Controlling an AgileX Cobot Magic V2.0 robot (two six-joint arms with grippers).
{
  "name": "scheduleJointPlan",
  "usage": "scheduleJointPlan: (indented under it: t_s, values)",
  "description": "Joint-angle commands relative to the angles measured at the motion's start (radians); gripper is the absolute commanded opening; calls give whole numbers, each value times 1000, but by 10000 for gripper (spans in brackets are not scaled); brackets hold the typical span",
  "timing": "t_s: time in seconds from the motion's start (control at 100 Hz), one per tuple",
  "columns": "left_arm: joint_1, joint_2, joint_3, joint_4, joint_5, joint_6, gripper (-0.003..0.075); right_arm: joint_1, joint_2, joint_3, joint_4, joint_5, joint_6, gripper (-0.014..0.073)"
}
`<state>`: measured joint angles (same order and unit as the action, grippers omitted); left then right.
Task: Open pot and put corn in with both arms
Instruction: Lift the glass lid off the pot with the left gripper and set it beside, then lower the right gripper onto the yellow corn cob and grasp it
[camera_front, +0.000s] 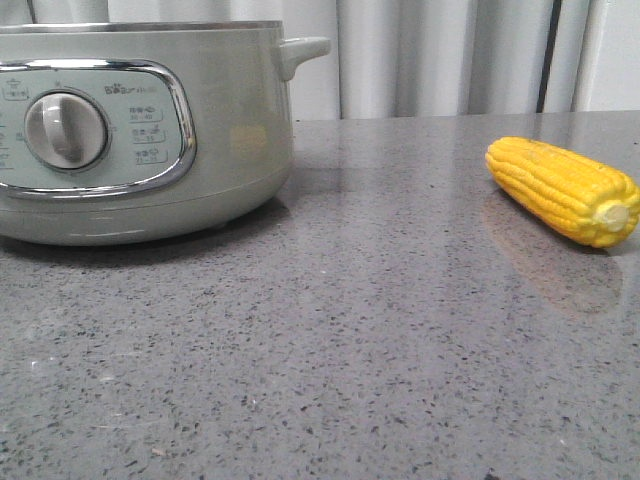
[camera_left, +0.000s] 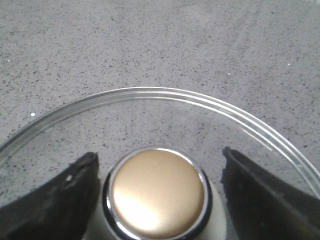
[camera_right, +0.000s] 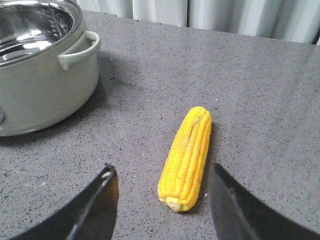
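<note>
The pale grey-green pot stands at the table's far left, its dial facing me. In the right wrist view the pot has no lid and its steel inside shows. The yellow corn lies on the table at the right. My right gripper is open well above the table, and the corn lies below and ahead of its fingers, stub end towards the wrist. My left gripper is open, its fingers on either side of the gold knob of the glass lid. The table shows through the glass. Neither gripper shows in the front view.
The grey speckled countertop stretches between the pot and the corn. Pale curtains hang behind the table's far edge. The pot's small side handle sticks out towards the corn.
</note>
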<state>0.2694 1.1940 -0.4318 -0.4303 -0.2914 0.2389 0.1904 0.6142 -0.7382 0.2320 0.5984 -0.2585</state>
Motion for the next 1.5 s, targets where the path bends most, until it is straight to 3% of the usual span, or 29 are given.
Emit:
scheduleJointPlan:
  t_s: [0.0,0.2,0.34,0.46,0.57,0.88,1.04,1.22,1.49]
  values:
    - [-8,-72,-37,-6,-62,-13,522,-3,-2,-38,1,-65,-7,345]
    - [-60,-278,-63,-6,-68,-13,519,-3,2,-38,5,-65,-7,346]
    - [-127,-471,-65,5,-33,-13,470,-3,29,-38,7,-69,-7,345]
    - [-153,-625,-65,18,63,-1,374,-3,82,-52,10,-64,-7,346]
    - [-156,-733,-65,121,177,-1,283,-3,158,-112,20,-35,-7,346]
    - [-230,-865,-65,167,448,-1,-18,-3,452,-407,7,200,-7,346]
    - [-262,-878,-65,216,541,-1,-20,-3,572,-482,4,211,-7,346]
    - [-312,-878,-65,233,559,-1,-20,-3,686,-489,-7,214,-7,351]
    - [-365,-878,-65,233,560,-1,-20,-3,829,-489,-58,220,31,491]
